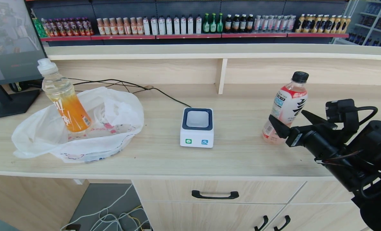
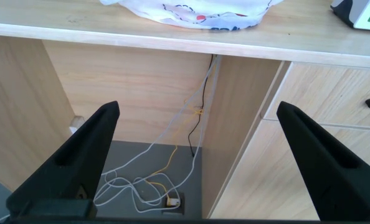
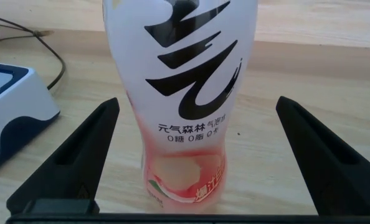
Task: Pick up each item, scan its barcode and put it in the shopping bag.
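A pink-and-white drink bottle (image 1: 285, 109) with a black cap stands upright on the counter at the right. My right gripper (image 1: 290, 121) is open, its fingers on either side of the bottle's lower half without closing on it; the bottle (image 3: 184, 99) sits between the two black fingers (image 3: 70, 168). An orange drink bottle (image 1: 64, 98) with a white cap stands tilted inside the white shopping bag (image 1: 113, 128) at the left. The white barcode scanner (image 1: 197, 127) sits mid-counter. My left gripper (image 2: 194, 165) hangs open in front of the counter edge, holding nothing.
A black cable (image 1: 139, 87) runs along the counter from the scanner toward the monitor stand (image 1: 7, 102) at far left. A raised wooden shelf (image 1: 209, 51) backs the counter. Drawers with black handles (image 1: 215, 194) lie below; loose wires (image 2: 166, 168) rest on the floor.
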You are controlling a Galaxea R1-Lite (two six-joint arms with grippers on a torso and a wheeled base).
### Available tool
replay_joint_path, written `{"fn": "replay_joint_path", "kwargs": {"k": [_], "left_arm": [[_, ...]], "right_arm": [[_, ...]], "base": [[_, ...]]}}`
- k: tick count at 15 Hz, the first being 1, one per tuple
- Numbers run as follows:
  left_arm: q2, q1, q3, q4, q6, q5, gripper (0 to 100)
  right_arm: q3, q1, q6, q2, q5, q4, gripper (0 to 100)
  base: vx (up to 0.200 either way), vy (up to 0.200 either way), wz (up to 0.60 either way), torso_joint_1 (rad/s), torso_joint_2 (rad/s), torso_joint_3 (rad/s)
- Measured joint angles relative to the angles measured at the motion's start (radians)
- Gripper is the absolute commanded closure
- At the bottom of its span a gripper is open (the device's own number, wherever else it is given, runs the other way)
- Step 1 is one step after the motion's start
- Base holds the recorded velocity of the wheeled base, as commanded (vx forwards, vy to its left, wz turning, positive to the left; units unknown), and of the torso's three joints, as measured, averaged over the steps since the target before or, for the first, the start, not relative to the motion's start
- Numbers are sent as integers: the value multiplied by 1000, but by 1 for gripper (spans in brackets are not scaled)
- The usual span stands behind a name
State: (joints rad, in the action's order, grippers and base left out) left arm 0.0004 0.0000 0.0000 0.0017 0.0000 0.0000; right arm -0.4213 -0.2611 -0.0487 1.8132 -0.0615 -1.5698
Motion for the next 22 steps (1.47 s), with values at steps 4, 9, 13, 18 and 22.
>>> {"fn": "replay_joint_path", "kwargs": {"k": [4,9,13,18,22], "left_arm": [[0,0,0,-1,0,0,0],[0,0,0,-2,-1,0,0],[0,0,0,-1,-1,0,0],[0,0,0,0,-1,0,0],[0,0,0,-1,-1,0,0]], "right_arm": [[-34,13,0,27,0,0,0],[-74,19,0,61,1,0,0],[-115,19,0,92,1,0,0],[-147,20,1,121,1,0,0],[-156,20,6,130,1,0,0]], "base": [[0,0,0,0,0,0],[0,0,0,0,0,0],[0,0,0,0,0,0],[0,0,0,0,0,0],[0,0,0,0,0,0]]}}
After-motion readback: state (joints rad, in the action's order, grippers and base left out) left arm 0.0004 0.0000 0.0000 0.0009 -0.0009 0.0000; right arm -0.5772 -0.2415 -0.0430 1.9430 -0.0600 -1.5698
